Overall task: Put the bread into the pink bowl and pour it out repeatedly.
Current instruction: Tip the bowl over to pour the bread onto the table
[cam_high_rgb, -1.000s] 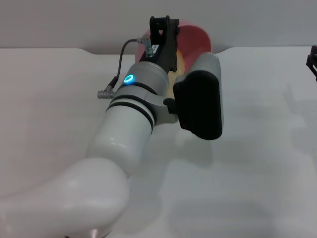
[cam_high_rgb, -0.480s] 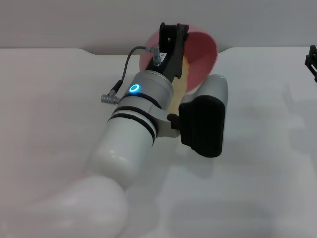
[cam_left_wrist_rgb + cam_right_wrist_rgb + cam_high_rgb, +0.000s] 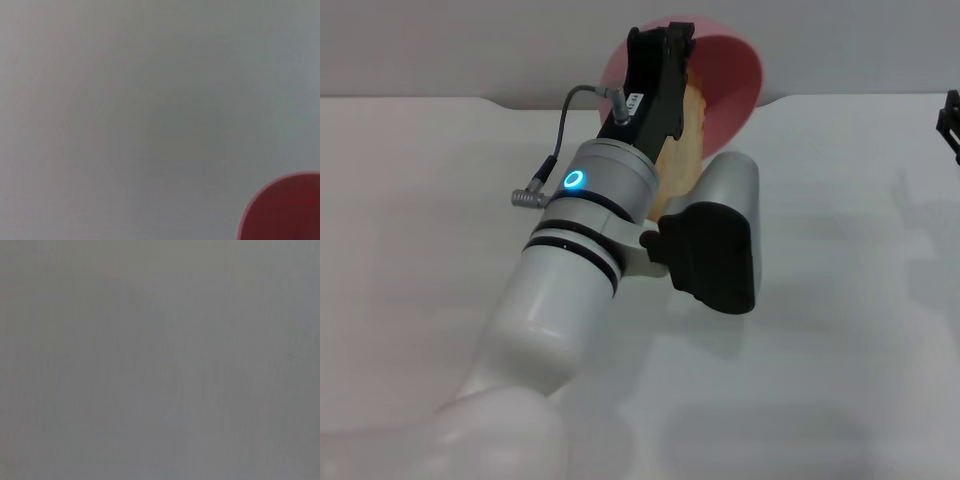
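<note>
In the head view the pink bowl (image 3: 732, 75) is held up off the white table (image 3: 410, 220) at the far middle, tipped on its side with its opening facing me. My left gripper (image 3: 665, 40) is shut on its near rim, and its black body covers the bowl's left part. The bread (image 3: 686, 135), showing its pale tan side, lies against the bowl's lower wall beside the gripper. A dark pink curve of the bowl (image 3: 285, 210) fills one corner of the left wrist view. My right gripper (image 3: 952, 120) sits parked at the table's far right edge.
My left forearm, with its black camera block (image 3: 712, 255), reaches across the middle of the table from the near left. A grey wall rises behind the table's far edge. The right wrist view shows only a plain grey surface.
My left gripper has raised the bowl and turned it further onto its side. More of the bread now shows below the gripper. The right arm has not moved.
</note>
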Available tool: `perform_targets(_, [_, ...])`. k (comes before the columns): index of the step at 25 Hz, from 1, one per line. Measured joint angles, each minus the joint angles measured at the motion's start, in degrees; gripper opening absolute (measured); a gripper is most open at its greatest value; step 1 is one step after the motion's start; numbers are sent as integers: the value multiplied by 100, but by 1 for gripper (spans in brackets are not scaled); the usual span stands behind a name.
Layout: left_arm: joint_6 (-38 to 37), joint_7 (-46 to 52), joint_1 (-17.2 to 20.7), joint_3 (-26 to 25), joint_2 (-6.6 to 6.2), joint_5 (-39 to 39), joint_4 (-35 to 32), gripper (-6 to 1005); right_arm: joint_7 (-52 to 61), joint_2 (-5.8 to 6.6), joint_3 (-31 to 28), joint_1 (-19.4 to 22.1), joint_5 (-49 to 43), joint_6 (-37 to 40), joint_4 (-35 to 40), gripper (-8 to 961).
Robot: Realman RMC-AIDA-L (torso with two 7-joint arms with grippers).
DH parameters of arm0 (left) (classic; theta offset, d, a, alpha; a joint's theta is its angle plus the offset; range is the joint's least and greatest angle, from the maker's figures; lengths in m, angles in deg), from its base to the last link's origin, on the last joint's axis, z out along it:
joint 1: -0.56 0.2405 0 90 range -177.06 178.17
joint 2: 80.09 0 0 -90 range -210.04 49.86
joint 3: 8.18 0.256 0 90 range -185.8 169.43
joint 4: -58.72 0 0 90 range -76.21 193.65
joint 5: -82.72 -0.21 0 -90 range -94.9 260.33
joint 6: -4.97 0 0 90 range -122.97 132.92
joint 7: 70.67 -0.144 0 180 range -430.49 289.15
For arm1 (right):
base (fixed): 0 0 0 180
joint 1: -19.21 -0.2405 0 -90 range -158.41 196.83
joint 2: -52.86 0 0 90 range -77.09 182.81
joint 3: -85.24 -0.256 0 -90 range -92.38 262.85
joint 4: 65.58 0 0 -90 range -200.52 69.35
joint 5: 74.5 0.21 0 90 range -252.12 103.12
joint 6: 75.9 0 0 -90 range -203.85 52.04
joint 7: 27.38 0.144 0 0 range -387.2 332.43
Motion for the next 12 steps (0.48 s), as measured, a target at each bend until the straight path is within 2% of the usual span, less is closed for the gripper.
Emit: perform_targets(12, [-304,-1375,78,101,-7,-328,167,43,5,1,0,-9,15,-19,31,818])
